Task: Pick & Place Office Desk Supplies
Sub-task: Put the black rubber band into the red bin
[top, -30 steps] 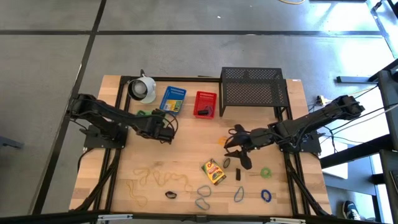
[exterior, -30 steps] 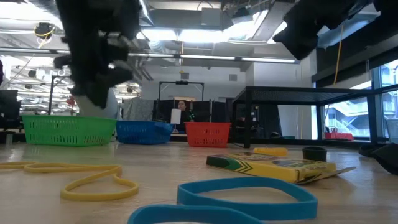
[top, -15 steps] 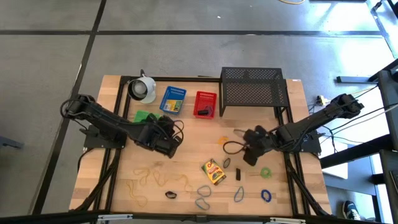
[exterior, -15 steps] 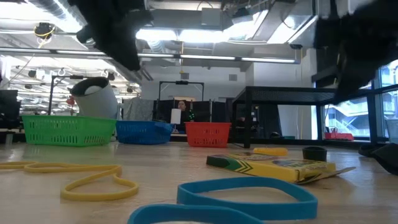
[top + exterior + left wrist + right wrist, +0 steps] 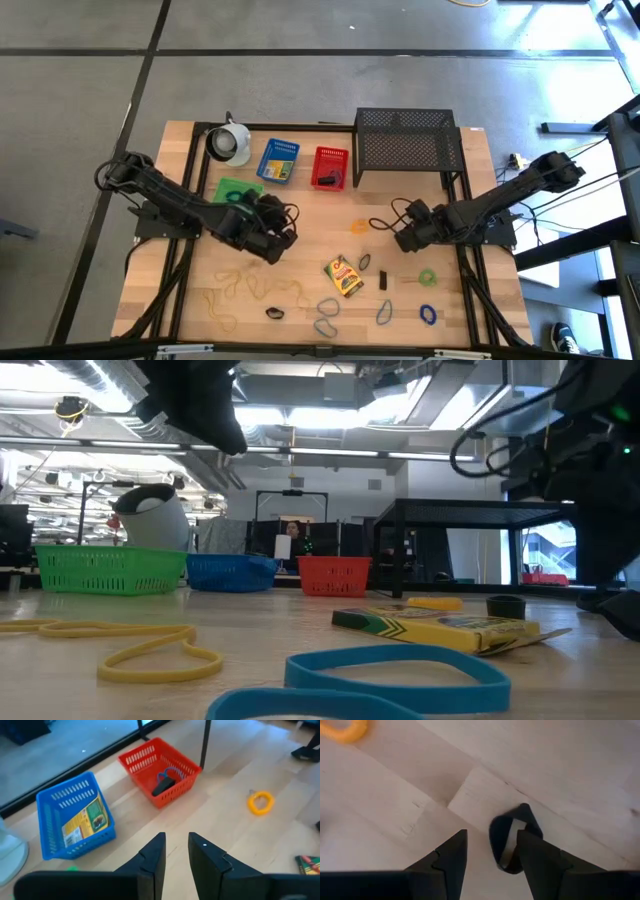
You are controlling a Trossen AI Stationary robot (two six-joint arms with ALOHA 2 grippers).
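1. Three small baskets along the bench's far edge: one green [image 5: 236, 189], one blue [image 5: 279, 160], one red [image 5: 329, 167].
2. Two crayon boxes: one in the blue basket [image 5: 86, 822], one loose toward the near edge [image 5: 344, 275].
3. One black mesh rack [image 5: 408, 140] at the far edge.
4. One white cup-like object [image 5: 229, 143] by the far left corner.
5. Two robot arms, each with one hand: left hand [image 5: 278, 240], right hand [image 5: 401, 238].
6. Rubber bands near the near edge: several tan loops [image 5: 245, 285], four blue [image 5: 328, 305], one green [image 5: 428, 276], one orange [image 5: 360, 226]. The tan tangle is too knotted to count exactly.
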